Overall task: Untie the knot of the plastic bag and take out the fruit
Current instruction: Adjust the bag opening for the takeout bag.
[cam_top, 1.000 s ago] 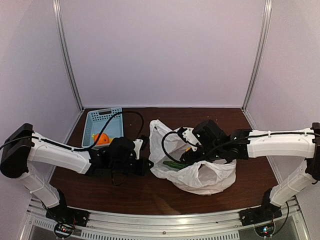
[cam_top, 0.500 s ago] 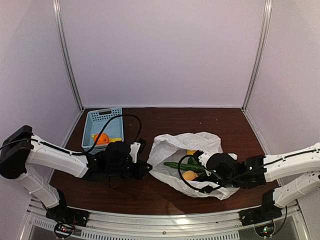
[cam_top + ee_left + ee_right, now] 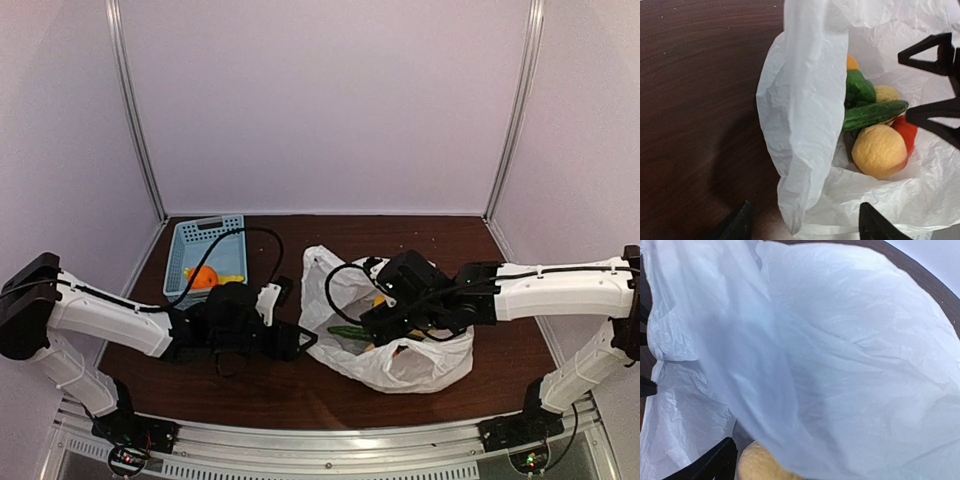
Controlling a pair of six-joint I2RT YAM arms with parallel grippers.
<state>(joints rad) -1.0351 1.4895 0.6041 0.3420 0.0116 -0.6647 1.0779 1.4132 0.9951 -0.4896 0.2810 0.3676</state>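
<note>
Back over the plastic bag (image 3: 425, 365) comes my right gripper (image 3: 929, 86), jaws spread above the fruit (image 3: 879, 150) inside. My left gripper (image 3: 807, 226) has let go astride the rim, so the mouth could slump shut.

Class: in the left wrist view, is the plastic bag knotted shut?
No, the plastic bag gapes open, showing fruit inside.

Plastic bag (image 3: 840, 340) drapes just ahead of the right end effector (image 3: 378, 322), hiding all beyond except one edge-cropped yellow fruit (image 3: 757, 465).
</note>
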